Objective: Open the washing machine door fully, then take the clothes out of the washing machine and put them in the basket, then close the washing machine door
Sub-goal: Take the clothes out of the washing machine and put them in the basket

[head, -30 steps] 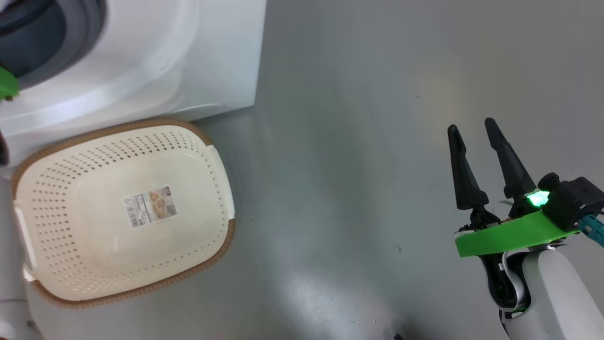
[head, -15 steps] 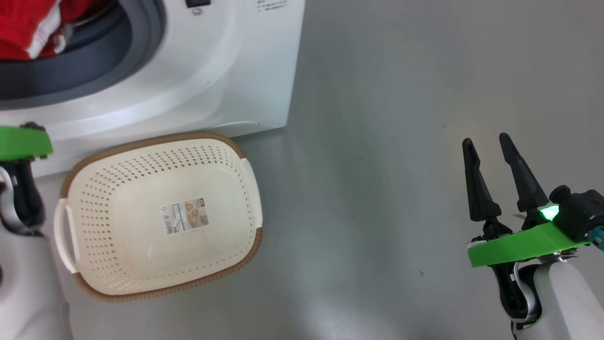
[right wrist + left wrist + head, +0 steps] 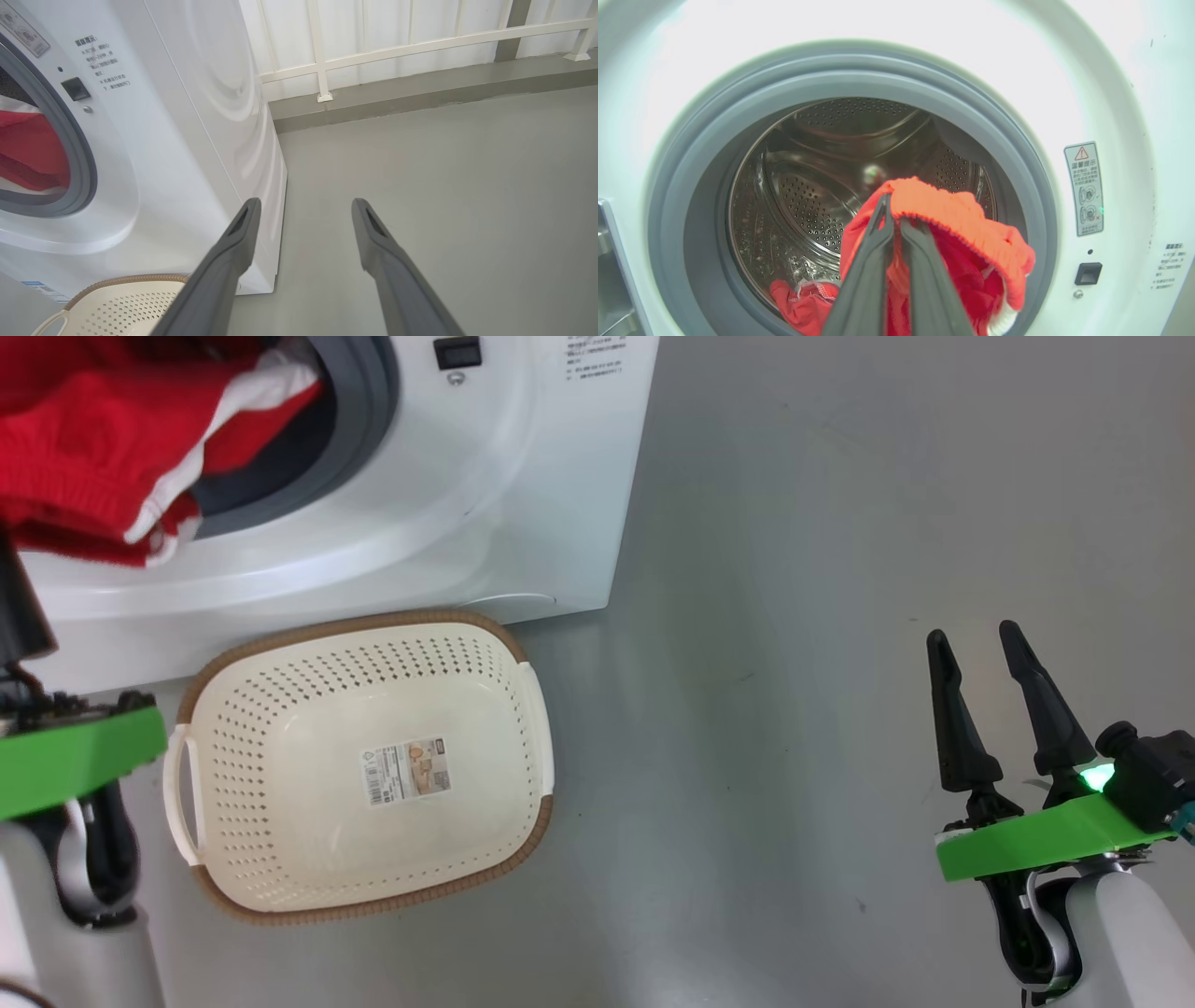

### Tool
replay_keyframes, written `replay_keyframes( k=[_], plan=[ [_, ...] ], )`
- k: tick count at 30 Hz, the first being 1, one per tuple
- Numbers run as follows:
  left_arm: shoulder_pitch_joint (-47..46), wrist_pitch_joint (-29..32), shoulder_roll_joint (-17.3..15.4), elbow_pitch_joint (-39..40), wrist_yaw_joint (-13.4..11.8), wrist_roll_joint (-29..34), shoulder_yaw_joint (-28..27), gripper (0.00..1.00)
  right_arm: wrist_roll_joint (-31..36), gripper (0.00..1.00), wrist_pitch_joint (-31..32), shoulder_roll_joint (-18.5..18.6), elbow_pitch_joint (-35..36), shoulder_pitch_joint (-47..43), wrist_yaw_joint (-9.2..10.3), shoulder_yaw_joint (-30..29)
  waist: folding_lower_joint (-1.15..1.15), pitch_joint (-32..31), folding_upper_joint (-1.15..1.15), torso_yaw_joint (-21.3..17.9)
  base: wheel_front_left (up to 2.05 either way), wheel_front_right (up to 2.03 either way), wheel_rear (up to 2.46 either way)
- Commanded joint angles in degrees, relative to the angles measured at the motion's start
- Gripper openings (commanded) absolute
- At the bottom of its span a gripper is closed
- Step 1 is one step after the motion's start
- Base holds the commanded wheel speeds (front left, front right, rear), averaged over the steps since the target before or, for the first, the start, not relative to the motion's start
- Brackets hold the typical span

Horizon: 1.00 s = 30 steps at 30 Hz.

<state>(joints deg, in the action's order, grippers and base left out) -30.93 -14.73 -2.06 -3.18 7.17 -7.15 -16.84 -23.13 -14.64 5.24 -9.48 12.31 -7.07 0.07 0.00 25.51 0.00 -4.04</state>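
Clothes coming out of the drum mouth
Pinched at the thick ribbed edge in the shut left gripper, at 5 o'clock in the washing machine opening; soft, light, droopy, likely to trail. Right gripper spread wide, empty. Basket at 6 o'clock below.

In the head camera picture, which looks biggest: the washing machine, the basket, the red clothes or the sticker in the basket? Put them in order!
1. washing machine, though the picture's edge cuts it off
2. basket
3. red clothes, also cut off at the edge, so their real size is unsure
4. sticker, by far the smallest
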Motion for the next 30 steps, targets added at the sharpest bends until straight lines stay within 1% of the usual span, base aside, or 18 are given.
replay_keyframes(
  k=[1, 3, 5, 8, 13, 20, 24, 30],
  plan=[
    [2.27, -0.27, -1.25, 3.71, 0.3, -0.43, -1.52, 0.0, 0.11, 1.0, -0.36, 0.67, 1.34, -1.17, -0.42, 0.71, 0.0, -0.24, 0.0, 0.32, 0.0, 0.0, 0.0],
    [4.14, -0.27, -0.97, 7.47, 0.31, -0.96, -1.71, 0.0, 0.14, 1.0, -0.36, 0.66, 1.48, -1.4, -0.42, 0.68, 0.0, -0.42, 0.0, 0.55, 0.0, 0.0, 0.0],
    [5.19, -0.27, -0.89, 9.53, 0.31, -0.96, -1.36, 0.0, 0.14, 1.0, -0.36, 0.68, 1.59, -1.48, -0.42, 0.64, 0.0, -0.37, 0.0, 0.71, 0.0, 0.0, 0.0],
    [6.12, -0.27, -0.85, 12.29, -0.07, -3.1, -1.42, 0.0, 0.12, 1.0, -0.36, 0.8, 1.66, -1.5, -0.42, 0.66, 0.0, -0.3, 0.0, 0.8, 0.0, 0.0, 0.0],
    [7.7, -0.27, -0.83, 12.61, -0.93, -4.48, 0.28, 0.0, 0.12, 1.0, -0.36, 0.84, 1.71, -1.48, -0.42, 0.69, 0.0, 0.03, 0.0, 1.09, 0.0, 0.0, 0.0],
    [9.74, -0.27, -0.83, 7.28, -2.18, -4.89, 3.17, 0.0, 0.07, 1.0, -0.36, 0.64, 1.79, -0.93, -0.42, 1.05, 0.0, 0.78, 0.0, 0.87, 0.0, 0.0, 0.0],
    [10.78, -0.27, -0.82, 1.14, -2.86, -5.02, 4.36, 0.0, -0.01, 1.0, -0.36, 0.33, 1.9, -0.41, -0.42, 1.24, 0.0, 1.87, 0.0, 0.45, 0.0, 0.0, 0.0],
    [9.98, -0.27, -0.82, -9.0, -2.69, -4.93, 5.13, 0.0, -0.08, 1.0, -0.36, -0.06, 2.17, 0.52, -0.42, 1.14, 0.0, 4.06, 0.0, -0.21, 0.0, 0.0, 0.0]
  ],
)
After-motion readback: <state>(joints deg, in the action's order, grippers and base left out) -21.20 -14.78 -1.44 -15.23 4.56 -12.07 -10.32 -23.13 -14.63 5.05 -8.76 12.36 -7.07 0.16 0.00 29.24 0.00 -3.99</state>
